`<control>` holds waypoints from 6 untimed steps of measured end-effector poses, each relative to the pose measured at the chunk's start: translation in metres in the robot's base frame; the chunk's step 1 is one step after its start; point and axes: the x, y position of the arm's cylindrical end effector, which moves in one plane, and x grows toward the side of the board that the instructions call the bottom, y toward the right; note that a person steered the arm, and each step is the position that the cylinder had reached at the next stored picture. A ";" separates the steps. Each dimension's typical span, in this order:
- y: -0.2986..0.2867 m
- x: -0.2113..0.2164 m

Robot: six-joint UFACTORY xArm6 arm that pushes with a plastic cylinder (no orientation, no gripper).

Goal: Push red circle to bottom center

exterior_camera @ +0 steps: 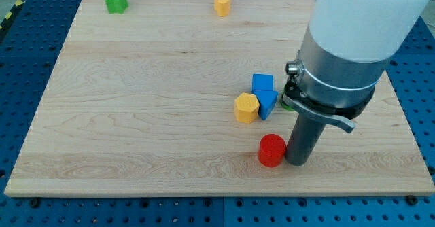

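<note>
My tip (298,162) rests on the wooden board (136,118) in the lower right of the frame, pressed right up against the right-hand side of the red circle (272,150), so that rod and block look to be touching with no gap showing between them. I carry no jaws at all, only this straight dark rod, so there is nothing to stand apart or together; the rod clamps nothing and merely leans its side against the block. The red circle sits low on the board, right of the middle and close to the bottom edge. Just above it and a little to the left lies a yellow hexagon block (247,108), and touching that on its right is a blue block (266,103) with another blue block (262,83) directly above it, the two blues packed tightly together; their exact shapes I cannot make out. A sliver of something green (286,100) peeps out from behind my rod's grey collar, just right of the blues, too hidden to say what it is. Far off in the upper left corner of the board stands a green star (116,1), and near the top edge, about the middle of the frame, a yellow block (222,3), both well apart from me and the red circle.
</note>
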 end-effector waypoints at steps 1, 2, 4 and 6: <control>-0.002 -0.014; -0.002 -0.033; -0.015 -0.011; -0.024 -0.011</control>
